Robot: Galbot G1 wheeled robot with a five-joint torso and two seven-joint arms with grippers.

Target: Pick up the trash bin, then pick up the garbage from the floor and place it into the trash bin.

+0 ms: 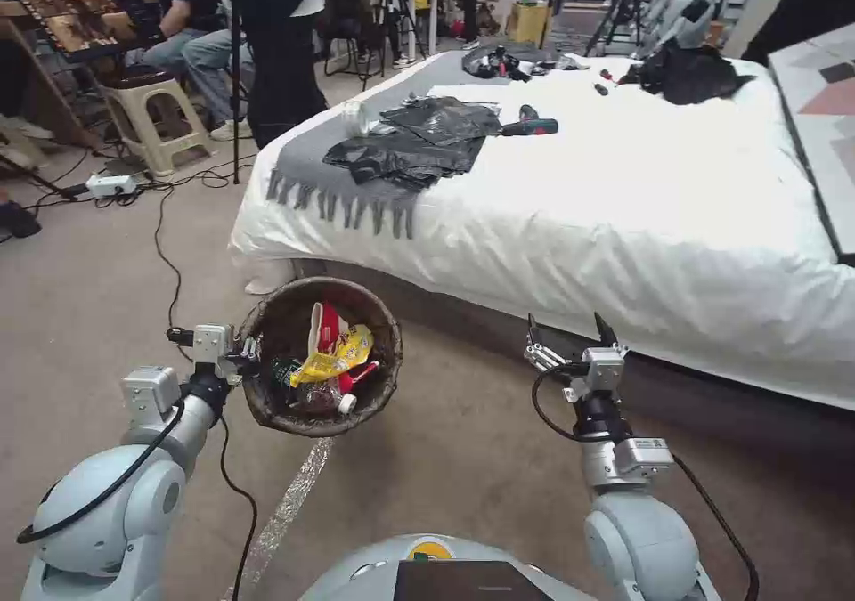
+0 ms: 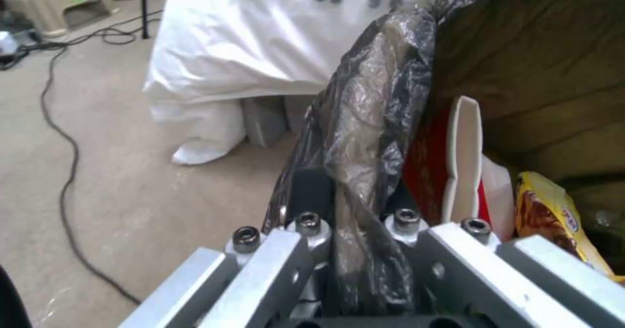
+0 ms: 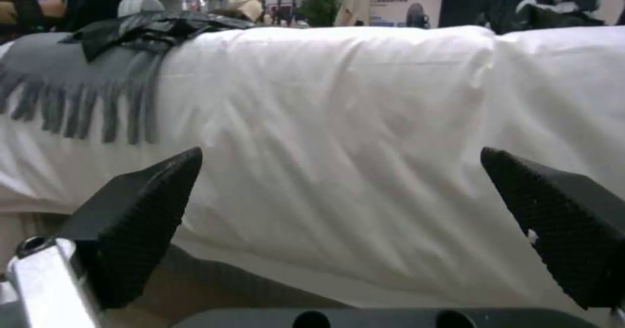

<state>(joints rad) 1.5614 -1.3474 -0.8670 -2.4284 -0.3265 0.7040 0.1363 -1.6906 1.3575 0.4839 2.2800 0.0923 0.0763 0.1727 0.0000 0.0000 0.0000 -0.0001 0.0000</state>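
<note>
A wide white-sheeted bed [image 1: 623, 209] fills the carpeted room ahead. My left gripper [image 1: 242, 352] pinches the bag-lined rim of the small round trash bin [image 1: 267, 316], holding it up, mouth open for litter; a yellow crinkled wrapper [image 1: 337, 358] lies inside. My right gripper [image 1: 570, 334] hangs beside the bed, fingers spread, empty.

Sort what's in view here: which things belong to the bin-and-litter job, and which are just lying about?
Job:
- trash bin, rim gripped by the left gripper
- garbage already inside it
- right gripper, jaws open, holding nothing

Lying about:
- bed
- black plastic sheets
- grey fringed throw
- screwdriver
- stool
- floor cables
</note>
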